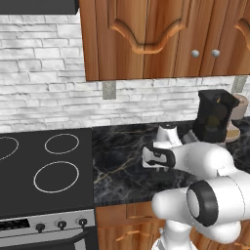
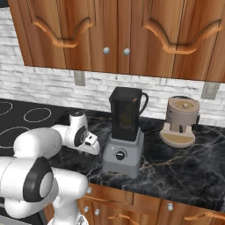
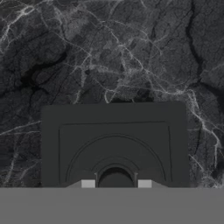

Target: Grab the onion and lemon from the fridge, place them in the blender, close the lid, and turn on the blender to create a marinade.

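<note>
The dark marble table carries everything I need for this step. The blender stands on it, grey base below and dark jar on top. A tan appliance sits apart to its right, out of my path. Through the jar wall I see a yellowish blur. I judge that to be the lemon already inside. I cannot make out the onion through the dark plastic.

The square dark lid lies flat on the table to the left of the blender. My end effector is down over it, clenched on the small round knob at the lid's centre.

So the step in hand, as I read it, is carrying the lid to the jar. I would lift straight up first so the lid leaves the table without dragging. I would keep it level and rise above the jar's rim before moving across. I would also turn its square to match the jar mouth before lowering. The knob is a small hold, so the lid could swing or twist. Slow travel should guard against that.
</note>
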